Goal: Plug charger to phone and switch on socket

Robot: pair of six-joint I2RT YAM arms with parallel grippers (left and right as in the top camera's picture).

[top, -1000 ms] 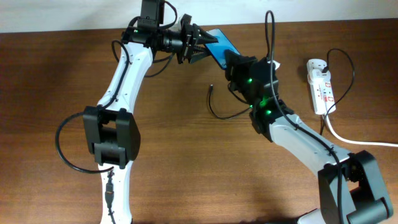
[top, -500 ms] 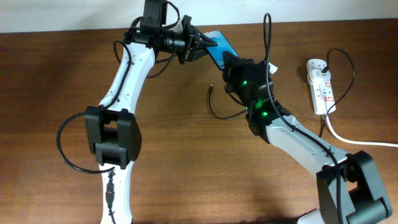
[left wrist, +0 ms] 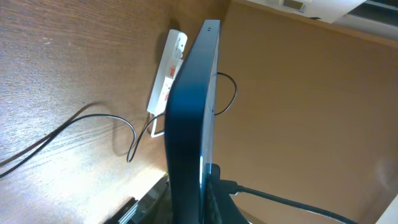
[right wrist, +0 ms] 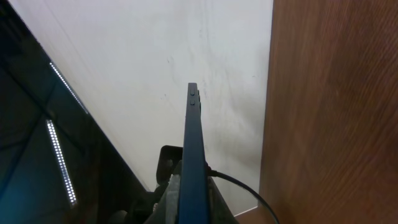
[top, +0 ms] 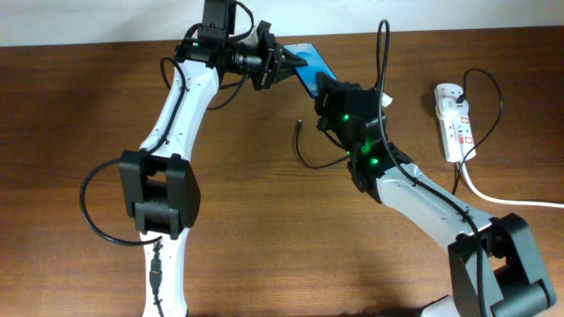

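The blue-screened phone [top: 308,63] is held aloft, tilted. The black charger [top: 300,126] is seen with its tip free on the counter [top: 88,106], well apart from the white socket [top: 454,121].

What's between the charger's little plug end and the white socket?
In the overhead view, the right arm lies between the charger tip and the socket.

Legible text: none that I can make out in any view.
- phone [top: 307,62] — part of the blue screen shows from overhead and it is edge-on in both wrist views; no lettering resolves.
- socket [top: 455,121], well to the right of the phone — red marks on its white face, too small for me to read.
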